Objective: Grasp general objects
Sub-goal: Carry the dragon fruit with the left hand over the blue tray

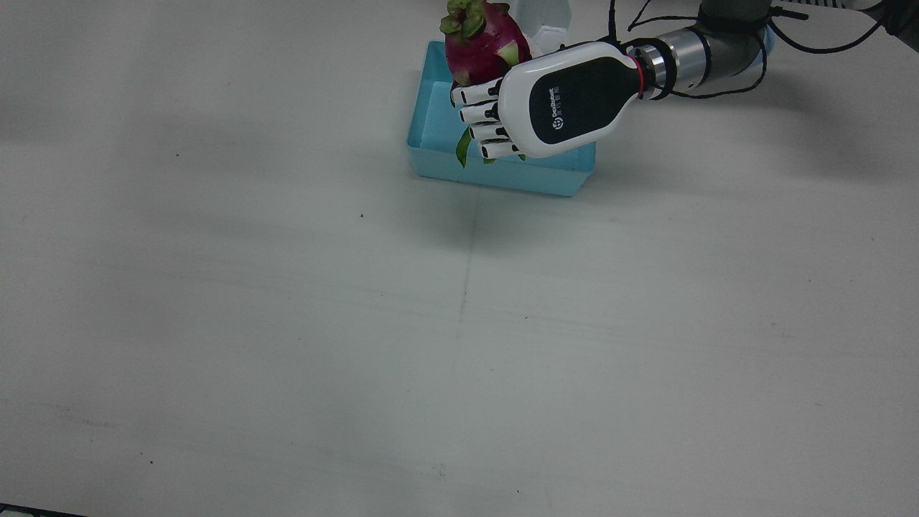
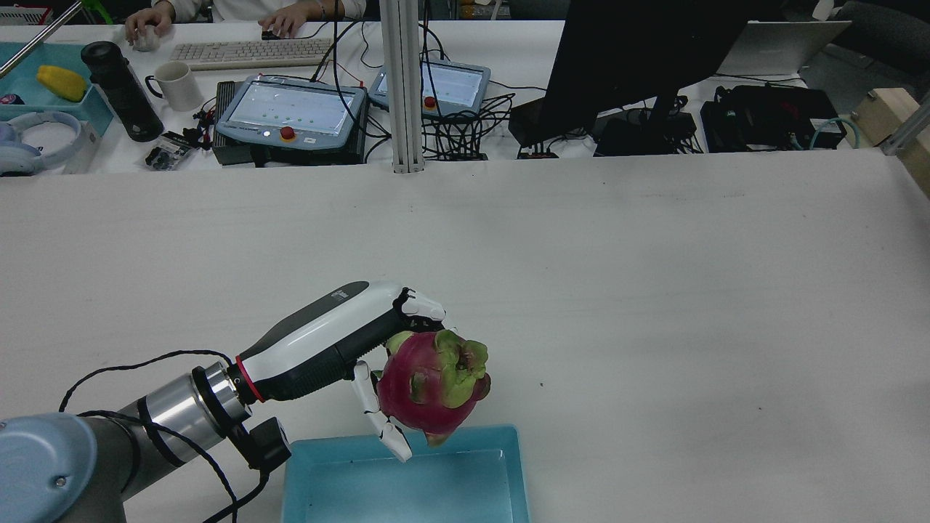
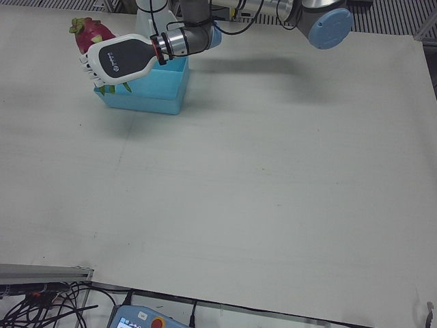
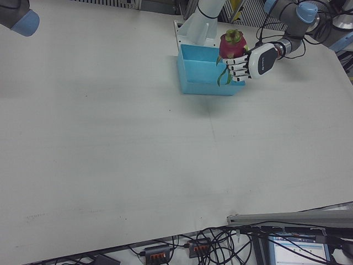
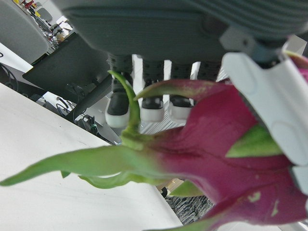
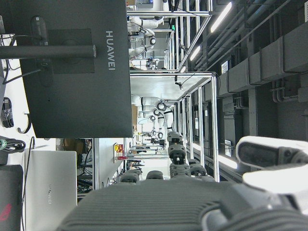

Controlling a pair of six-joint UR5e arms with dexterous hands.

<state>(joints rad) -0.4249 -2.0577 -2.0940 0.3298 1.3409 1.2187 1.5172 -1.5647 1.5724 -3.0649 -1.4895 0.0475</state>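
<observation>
A magenta dragon fruit (image 1: 479, 43) with green scales is held in my left hand (image 1: 560, 100), whose fingers wrap around it. The hand holds it in the air over the light blue tray (image 1: 502, 176), near the tray's far-left corner in the front view. The rear view shows the fruit (image 2: 429, 385) in the hand (image 2: 327, 341) just above the tray's edge (image 2: 407, 487). The left hand view is filled by the fruit (image 5: 211, 159) and its green leaves. My right hand (image 6: 192, 202) shows only in its own view, fingers apart, holding nothing.
A white pedestal (image 1: 546, 18) stands right behind the tray. The right arm's elbow (image 4: 16, 14) sits at the table's far corner. A black monitor (image 2: 632, 58), teach pendants (image 2: 290, 112) and cables lie on the operators' desk beyond the white table.
</observation>
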